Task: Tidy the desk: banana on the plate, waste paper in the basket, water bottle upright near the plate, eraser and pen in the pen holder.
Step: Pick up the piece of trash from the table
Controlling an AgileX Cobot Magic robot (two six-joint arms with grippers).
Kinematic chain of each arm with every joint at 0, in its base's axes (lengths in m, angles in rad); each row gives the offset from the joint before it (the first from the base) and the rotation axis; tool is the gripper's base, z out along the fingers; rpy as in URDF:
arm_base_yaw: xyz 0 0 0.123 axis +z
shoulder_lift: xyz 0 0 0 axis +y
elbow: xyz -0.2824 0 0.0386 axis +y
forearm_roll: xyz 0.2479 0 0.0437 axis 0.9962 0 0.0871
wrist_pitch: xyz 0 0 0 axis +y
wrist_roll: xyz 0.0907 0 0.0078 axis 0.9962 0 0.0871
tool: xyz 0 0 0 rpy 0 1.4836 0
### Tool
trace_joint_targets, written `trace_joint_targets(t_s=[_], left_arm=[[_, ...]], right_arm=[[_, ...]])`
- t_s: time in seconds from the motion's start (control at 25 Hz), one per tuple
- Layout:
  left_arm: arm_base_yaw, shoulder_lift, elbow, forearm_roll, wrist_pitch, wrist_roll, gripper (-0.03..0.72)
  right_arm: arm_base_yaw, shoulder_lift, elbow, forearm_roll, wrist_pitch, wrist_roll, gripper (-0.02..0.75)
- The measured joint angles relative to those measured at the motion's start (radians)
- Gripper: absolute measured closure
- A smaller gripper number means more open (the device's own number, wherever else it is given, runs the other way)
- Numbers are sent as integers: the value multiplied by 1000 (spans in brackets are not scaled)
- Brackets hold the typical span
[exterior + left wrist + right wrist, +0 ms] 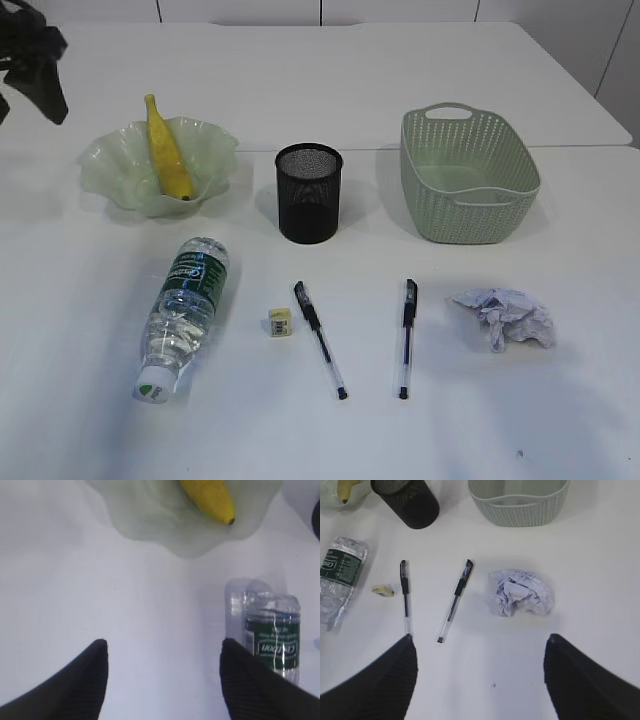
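Black fingers of the left gripper [162,680] are spread apart over bare white surface [100,590]; the lying water bottle [270,630] is seen beside its right finger, the banana [210,497] on the plate [165,520] beyond. The right gripper [480,675] is likewise held apart, the waste paper [522,592] just ahead, two pens [455,600] ahead-left, the basket [520,502] farther off.
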Motion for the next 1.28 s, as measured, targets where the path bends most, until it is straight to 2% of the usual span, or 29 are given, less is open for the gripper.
trace_joint_targets(t_s=[0.2,0.48,0.76,0.96,1.28], left_arm=[[0,-131,261,41,-3,0,193],[0,-472,650,93,-150,2,193],[0,-772,914,74,-234,2,193],[0,-893,1003,34,-241,2,201],[0,-939,1008,-12,-190,2,208]], right_arm=[[0,0,0,2,27,0,153],[16,2,0,-16,63,8,152],[78,93,-40,-72,122,43,153],[95,209,-86,-129,137,60,152],[95,437,-150,-187,131,62,152]])
